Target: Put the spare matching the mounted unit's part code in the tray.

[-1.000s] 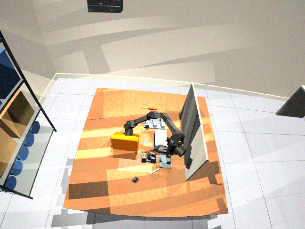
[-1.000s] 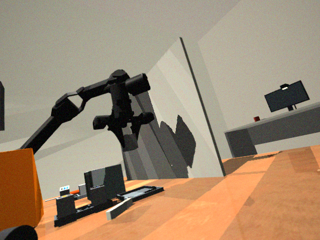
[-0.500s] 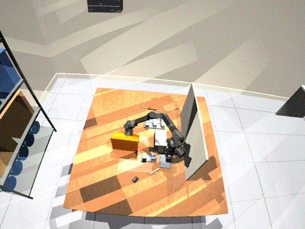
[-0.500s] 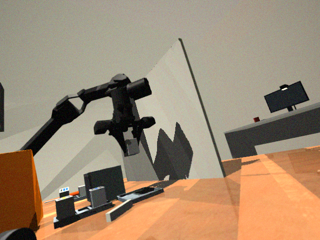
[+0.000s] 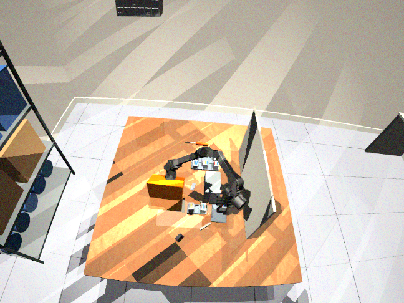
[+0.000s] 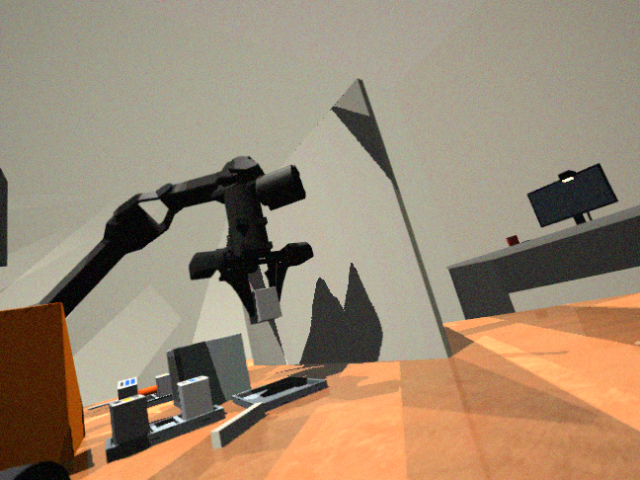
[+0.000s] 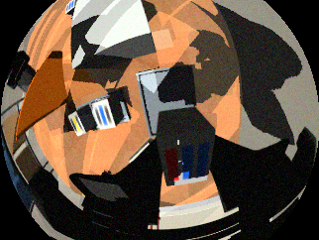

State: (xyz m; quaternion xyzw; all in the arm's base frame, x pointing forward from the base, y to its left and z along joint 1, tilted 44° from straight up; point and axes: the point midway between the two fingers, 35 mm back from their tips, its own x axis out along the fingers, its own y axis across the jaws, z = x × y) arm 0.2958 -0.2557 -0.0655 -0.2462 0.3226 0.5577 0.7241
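Observation:
My gripper (image 5: 222, 208) (image 6: 264, 302) (image 7: 180, 136) is shut on a small grey spare (image 6: 269, 305) (image 7: 187, 164) with red and blue stripes on its face. It holds the spare in the air above the flat grey tray (image 5: 217, 218) (image 6: 281, 391) (image 7: 151, 95). The mounted unit (image 5: 212, 182) (image 6: 207, 362) (image 7: 106, 20), a grey block, stands just behind the tray. Two more spares (image 5: 197, 207) (image 6: 194, 395) (image 7: 99, 116) stand in a dark rack left of the tray. A second rack (image 5: 205, 163) with three spares lies farther back.
A tall grey panel (image 5: 257, 169) (image 6: 357, 248) stands right of the tray, close to the gripper. An orange box (image 5: 164, 189) (image 6: 31, 382) sits at the arm's base. A grey bar (image 5: 204, 226) (image 6: 237, 423), a small dark object (image 5: 178, 237) and an orange screwdriver (image 5: 200, 143) lie on the table.

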